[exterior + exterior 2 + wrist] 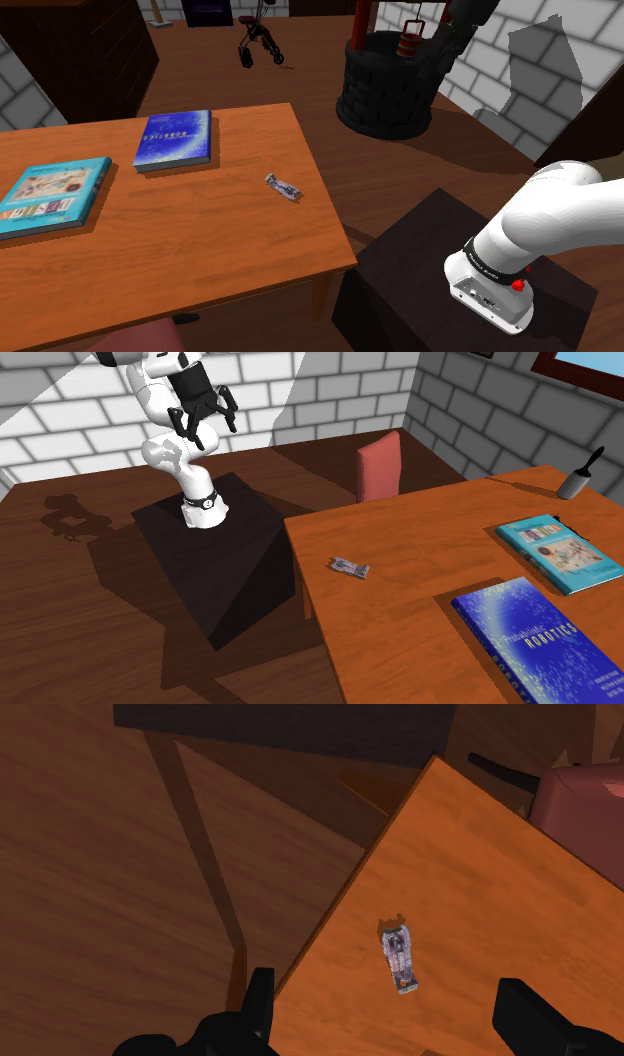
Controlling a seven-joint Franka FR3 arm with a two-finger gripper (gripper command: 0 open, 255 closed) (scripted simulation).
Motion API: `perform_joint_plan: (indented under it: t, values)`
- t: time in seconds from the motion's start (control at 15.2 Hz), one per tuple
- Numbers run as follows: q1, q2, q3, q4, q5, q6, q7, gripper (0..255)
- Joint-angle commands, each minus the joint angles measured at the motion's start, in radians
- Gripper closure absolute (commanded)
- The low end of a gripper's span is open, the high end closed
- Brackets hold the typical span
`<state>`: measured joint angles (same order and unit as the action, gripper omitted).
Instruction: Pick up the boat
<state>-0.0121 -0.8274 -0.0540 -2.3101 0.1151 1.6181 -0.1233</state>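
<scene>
boat near table edge, dark-blue book well apart | gripper wide open, empty, above

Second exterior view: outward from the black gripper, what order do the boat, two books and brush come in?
1. Boat, nearest the gripper, by the table's edge beside the stand.
2. Dark blue book and teal book, farther along the table: too close to call.
3. Brush, at the table's far corner.
</scene>
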Motion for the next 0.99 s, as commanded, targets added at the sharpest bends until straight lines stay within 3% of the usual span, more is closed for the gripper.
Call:
perform_joint_plan:
  t: [0.0, 0.92]
  values:
    - [0.000, 0.000, 0.000, 0.000, 0.000, 0.000, 0.000, 0]
    - [0.074, 0.354, 0.103, -0.091, 0.071, 0.410, 0.006, 0]
